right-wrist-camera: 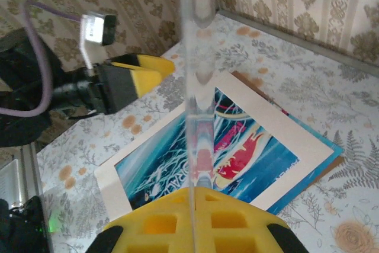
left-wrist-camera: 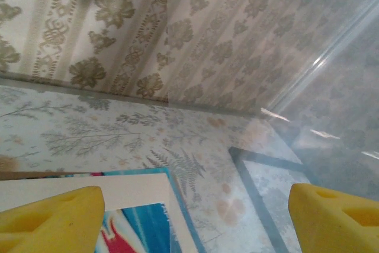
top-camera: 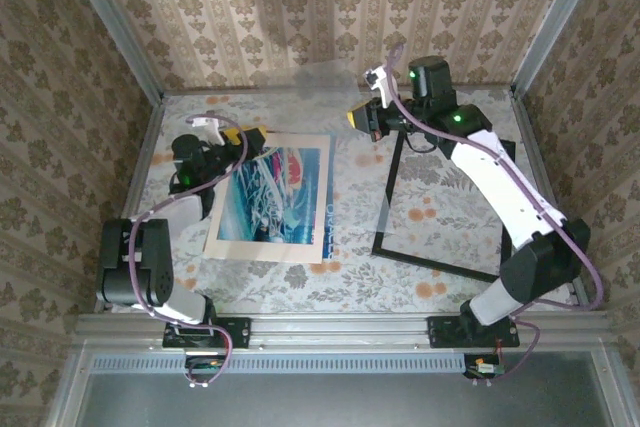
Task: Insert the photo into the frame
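Observation:
The photo (top-camera: 270, 197), a blue-white-teal print with red accents and a cream border, lies face up on the table left of centre, also in the right wrist view (right-wrist-camera: 237, 146). My left gripper (top-camera: 240, 135) hovers open over its far corner, yellow fingers (left-wrist-camera: 53, 217) spread wide with nothing between them and the photo's corner (left-wrist-camera: 127, 197) below. The thin black frame (top-camera: 388, 192) lies flat at the right. My right gripper (top-camera: 362, 117) is raised between photo and frame, shut on a clear sheet (right-wrist-camera: 195, 105) standing edge-on from its yellow pads (right-wrist-camera: 154, 229).
A blue sheet (right-wrist-camera: 323, 155) and a brown board edge (right-wrist-camera: 339, 159) stick out from under the photo. Patterned walls enclose the table on three sides. The clear sheet (left-wrist-camera: 331, 87) hangs to the right of my left gripper, the frame's bar (left-wrist-camera: 260, 199) visible past it.

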